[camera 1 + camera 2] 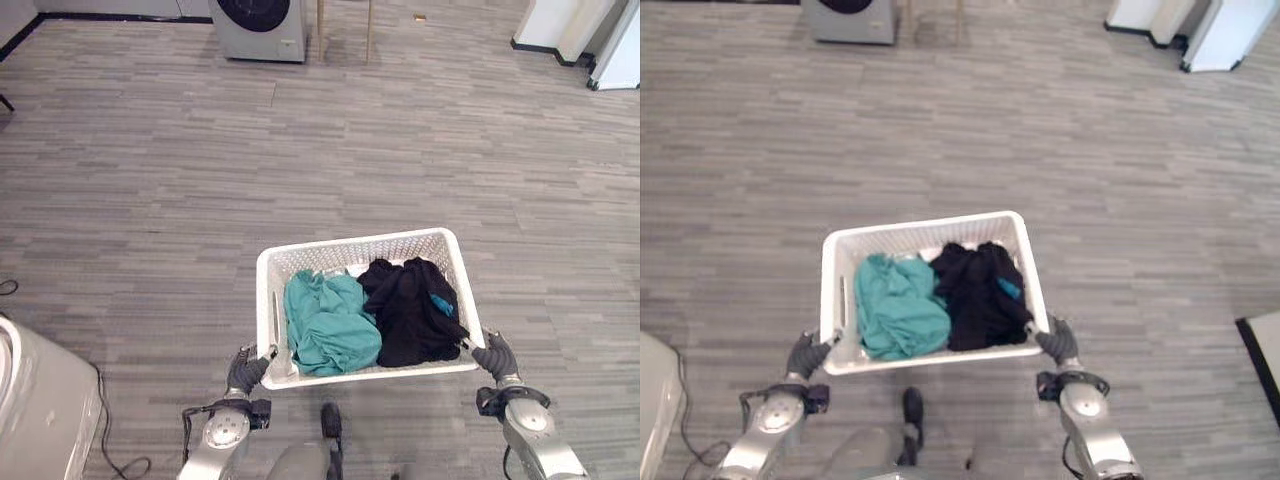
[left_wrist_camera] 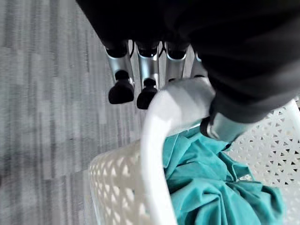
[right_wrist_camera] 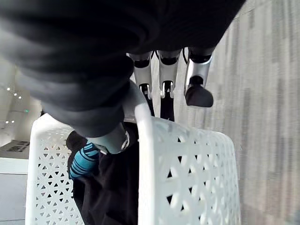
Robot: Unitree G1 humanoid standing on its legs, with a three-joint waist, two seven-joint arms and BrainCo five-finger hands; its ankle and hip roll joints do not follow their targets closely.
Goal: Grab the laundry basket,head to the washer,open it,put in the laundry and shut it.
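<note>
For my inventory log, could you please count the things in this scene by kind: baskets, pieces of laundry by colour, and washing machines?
White laundry basket: 1
Teal laundry: 1 heap
Black laundry: 1 heap, with a small blue part showing on it
Front-loading washer, far across the floor: 1
Total: 4

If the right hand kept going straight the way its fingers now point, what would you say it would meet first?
The right hand is curled on the rim of the white laundry basket, so the basket's wall blocks it at once. Past the rim its fingers point toward the black laundry inside the basket, though depth is unclear.
</note>
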